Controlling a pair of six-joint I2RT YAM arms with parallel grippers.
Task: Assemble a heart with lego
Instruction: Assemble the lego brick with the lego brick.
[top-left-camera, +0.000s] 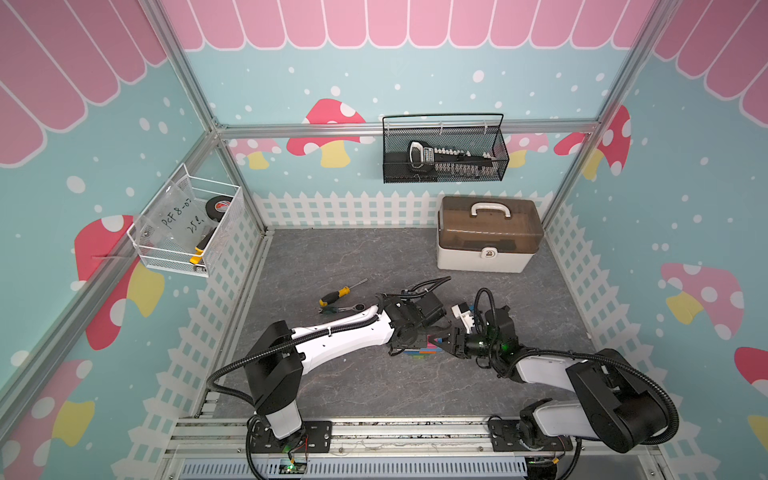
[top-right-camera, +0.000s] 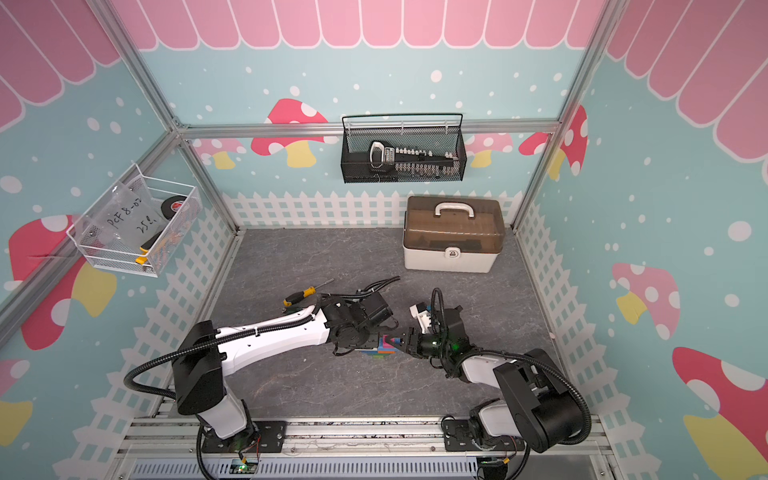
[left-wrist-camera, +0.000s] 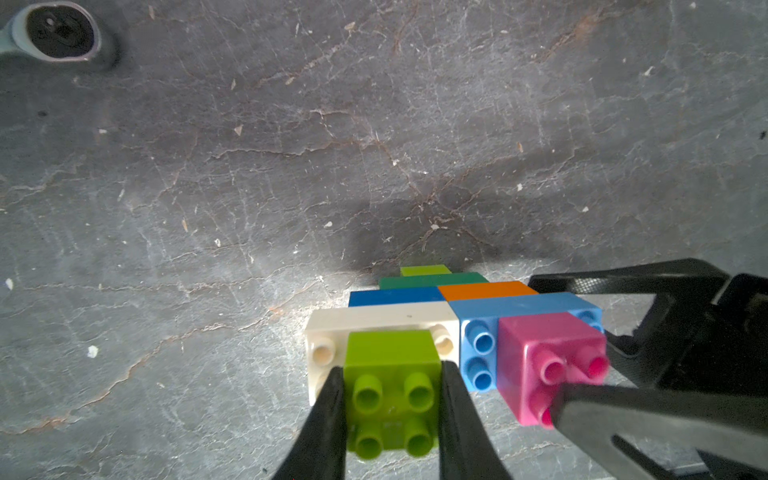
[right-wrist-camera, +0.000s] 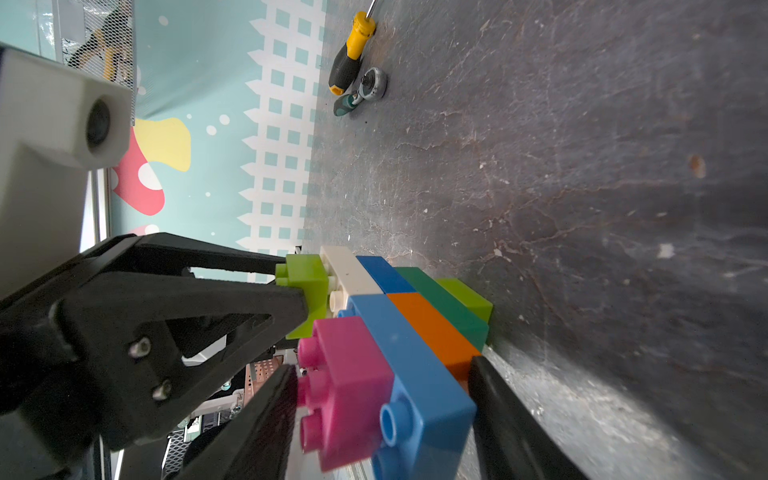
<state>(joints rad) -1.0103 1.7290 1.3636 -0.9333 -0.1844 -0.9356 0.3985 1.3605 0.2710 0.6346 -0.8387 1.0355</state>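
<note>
The heart (top-left-camera: 428, 351) (top-right-camera: 384, 349) of joined lego bricks sits mid-table between both arms, its lime tip (right-wrist-camera: 465, 297) against the mat. Dark green, blue and orange, then white and light blue rows follow. My left gripper (left-wrist-camera: 392, 368) (top-left-camera: 419, 338) is shut on the lime square brick (left-wrist-camera: 390, 349) atop the white brick. My right gripper (right-wrist-camera: 384, 365) (top-left-camera: 442, 338) is shut on the heart. One of its fingers (right-wrist-camera: 266, 415) lies on the pink brick's (right-wrist-camera: 353, 365) studs. The other finger (right-wrist-camera: 498, 399) is below the orange brick.
A yellow-handled screwdriver (top-left-camera: 338, 293) and a ratchet wrench (top-left-camera: 345, 308) lie left of the heart, behind my left arm. A white toolbox (top-left-camera: 490, 237) stands at the back right. A black mesh basket (top-left-camera: 444, 149) and a white wire basket (top-left-camera: 187, 224) hang on the walls.
</note>
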